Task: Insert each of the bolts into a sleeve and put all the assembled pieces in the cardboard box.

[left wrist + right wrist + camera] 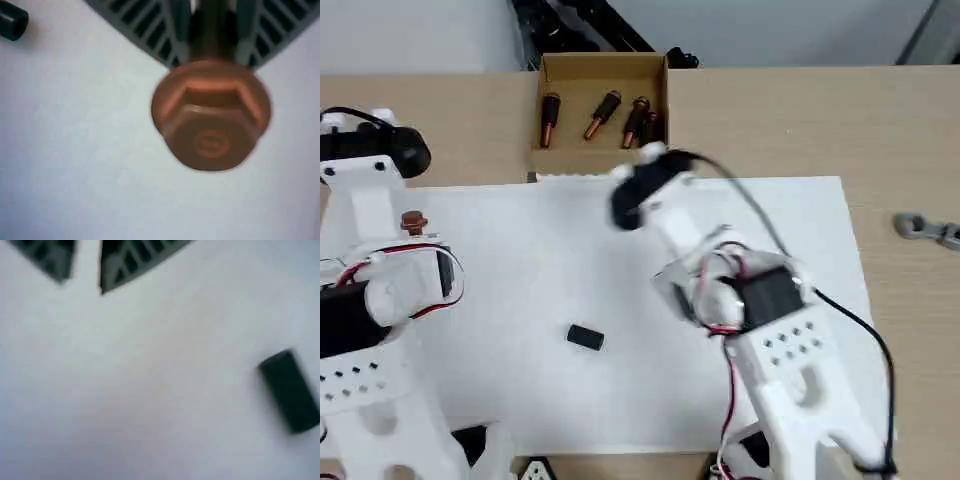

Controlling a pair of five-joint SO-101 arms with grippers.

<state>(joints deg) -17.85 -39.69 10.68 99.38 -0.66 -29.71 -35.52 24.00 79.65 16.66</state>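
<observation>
My left gripper (212,50) is shut on a copper bolt (212,120), whose hex head faces the camera. In the high view this bolt (413,221) sticks up from the left gripper (412,236) over the left edge of the white mat (520,260). A black sleeve (585,337) lies loose on the mat, between the two arms. It also appears as the sleeve (11,24) and the sleeve (290,390). My right gripper (82,282) hovers over bare mat, away from the sleeve, slightly open with nothing in it. The cardboard box (603,68) holds several assembled pieces.
The right arm (640,190) stretches over the mat's far middle, just in front of the box. A metal wrench (923,228) lies on the wooden table at the far right.
</observation>
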